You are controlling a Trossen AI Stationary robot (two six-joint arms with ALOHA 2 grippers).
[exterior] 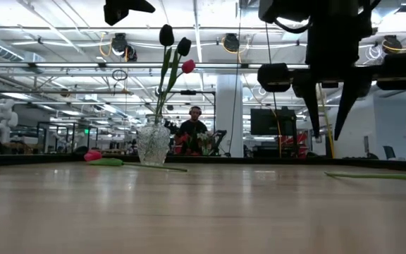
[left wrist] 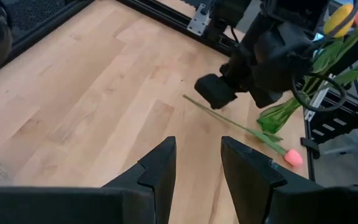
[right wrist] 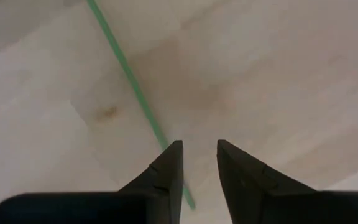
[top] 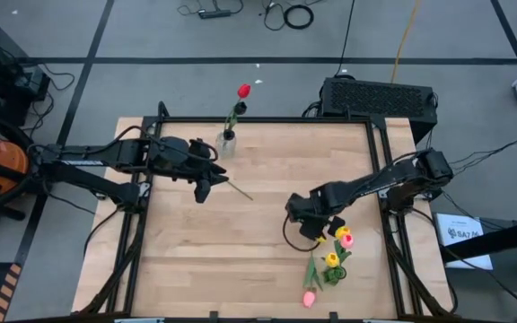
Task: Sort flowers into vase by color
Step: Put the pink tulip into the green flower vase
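My right tool (right wrist: 197,163) hangs just over the table (top: 196,251), its fingers parted with nothing between them; a green stem (right wrist: 132,81) runs just beside one fingertip. I judge I should shift sideways until the stem sits between both fingers, then drop and close. Close by lie the loose flowers (top: 330,260), yellow and pink. Farther off, my left tool (top: 206,184) waits, fingers apart and empty. Beyond it, the vase (top: 227,144) holds 3 tulips at the table's far edge.
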